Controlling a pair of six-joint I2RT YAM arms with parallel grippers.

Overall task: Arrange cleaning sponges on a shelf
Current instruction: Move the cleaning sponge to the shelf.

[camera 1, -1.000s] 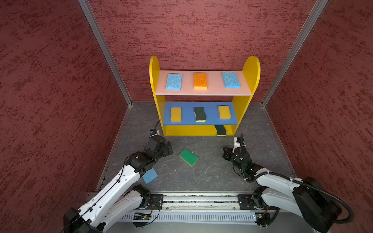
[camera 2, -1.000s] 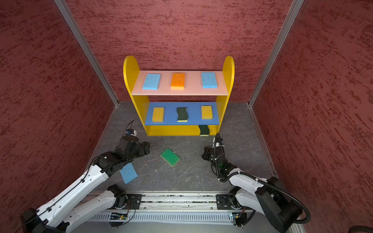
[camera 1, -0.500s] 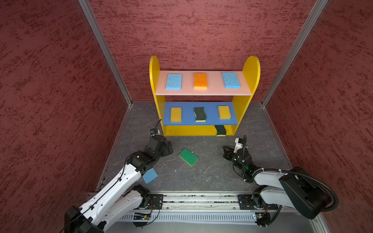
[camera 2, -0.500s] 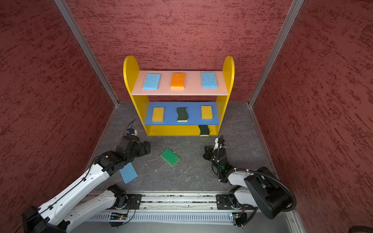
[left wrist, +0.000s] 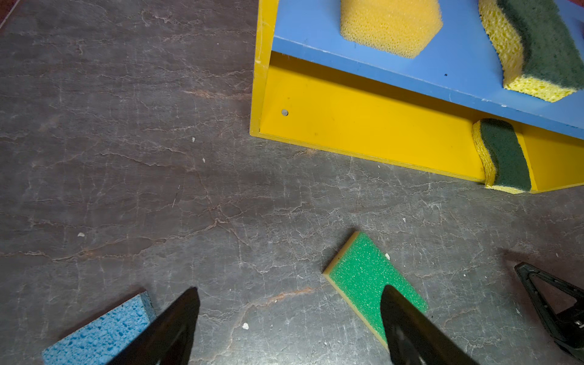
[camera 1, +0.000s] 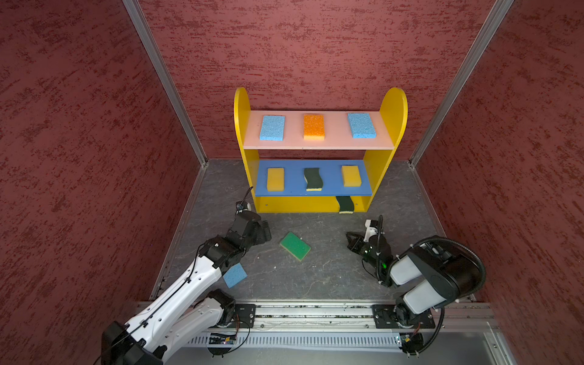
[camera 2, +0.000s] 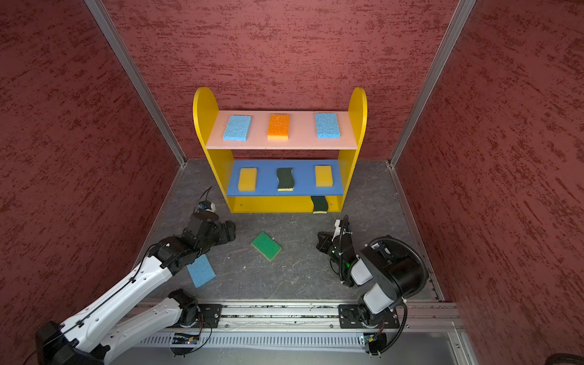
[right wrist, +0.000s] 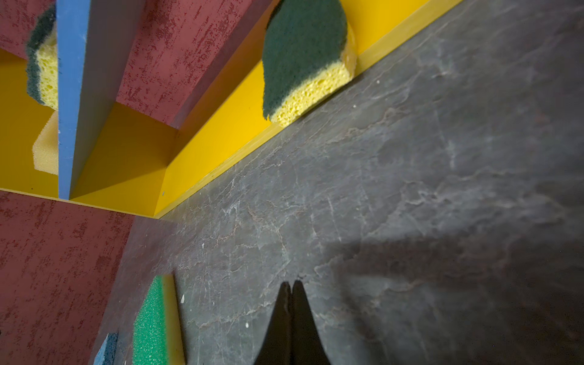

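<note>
Green sponge (camera 1: 295, 246) lies flat on floor (camera 1: 331, 275) in front of shelf (camera 1: 297, 206); likely light, soft, so pinch across short sides. Left gripper (left wrist: 289, 290) spread, empty; right gripper (right wrist: 291, 284) pressed together, empty.

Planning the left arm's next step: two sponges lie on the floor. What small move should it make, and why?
Probably shift the open left gripper over the bright green sponge and lower to straddle it. That sponge lies flat on the floor just ahead of the gripper, and the yellow bottom board holds only one dark green sponge, so room remains.
</note>
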